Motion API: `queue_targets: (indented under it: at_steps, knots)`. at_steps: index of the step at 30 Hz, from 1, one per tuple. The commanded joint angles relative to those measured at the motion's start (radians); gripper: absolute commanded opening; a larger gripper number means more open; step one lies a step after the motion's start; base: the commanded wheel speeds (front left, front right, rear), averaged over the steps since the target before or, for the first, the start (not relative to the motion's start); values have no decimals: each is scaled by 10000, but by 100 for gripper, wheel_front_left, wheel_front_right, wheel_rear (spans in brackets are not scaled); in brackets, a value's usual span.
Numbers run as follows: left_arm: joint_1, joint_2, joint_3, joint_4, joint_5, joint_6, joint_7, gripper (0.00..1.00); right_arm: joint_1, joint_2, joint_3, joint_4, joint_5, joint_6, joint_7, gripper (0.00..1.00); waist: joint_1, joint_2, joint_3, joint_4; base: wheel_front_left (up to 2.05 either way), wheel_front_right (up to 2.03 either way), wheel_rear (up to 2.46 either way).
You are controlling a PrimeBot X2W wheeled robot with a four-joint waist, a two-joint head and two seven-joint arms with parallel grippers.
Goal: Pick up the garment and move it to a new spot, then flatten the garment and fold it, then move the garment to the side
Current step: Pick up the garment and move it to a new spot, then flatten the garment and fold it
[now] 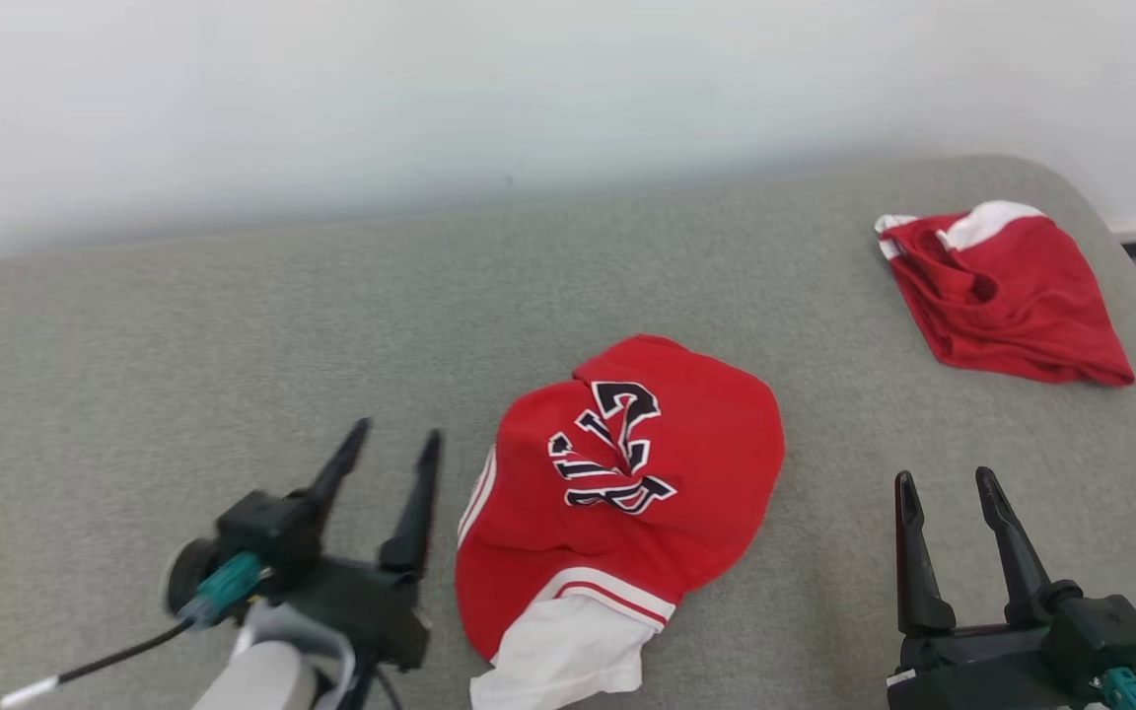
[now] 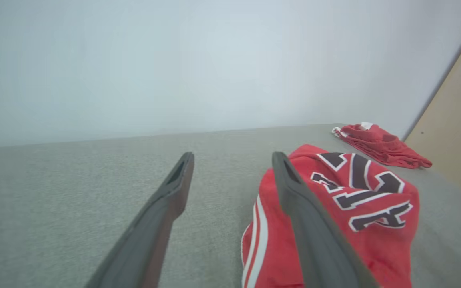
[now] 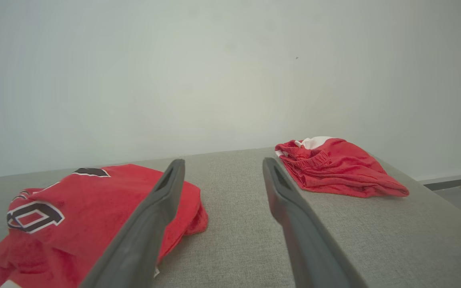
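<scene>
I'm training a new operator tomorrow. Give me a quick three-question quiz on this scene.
1. True or false: the left gripper holds the red jersey.
2. The red shorts lie: A) on the jersey; B) apart from it, toward the robot's right; C) under it.
3. Fill in: the right gripper is ___ and empty.
Key: 1 false; 2 B; 3 open.

The white near end of the garment (image 1: 696, 463) is cut by the picture's edge, its creased lettering unreadable, the left gripper (image 1: 397, 432) blurred.
</scene>
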Motion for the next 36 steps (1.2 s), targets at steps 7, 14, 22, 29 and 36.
queue_targets:
  at_steps: [7,14,22,29,36]
  knots:
    - [1596,455,1459,-1353,1520,595,-77,100,230,16,25,-106,-53,-25,1,100,0,1,-480,580,0,0,0]
    - [3219,101,3053,-2292,2927,534,-81,100,338,13,55,-172,50,-25,1,100,0,1,-546,811,0,0,0]
    - [4292,-888,4379,-2519,3991,86,-82,100,394,13,193,-126,240,-25,1,100,0,1,-482,980,0,0,0]
    - [4689,-1673,5468,-2682,4519,-333,-83,100,523,15,374,59,354,-25,1,100,0,1,-419,1126,0,0,0]
    - [4721,-1994,6040,-2654,4879,-649,-83,100,544,13,422,159,390,-25,1,100,0,1,-381,1130,0,0,0]
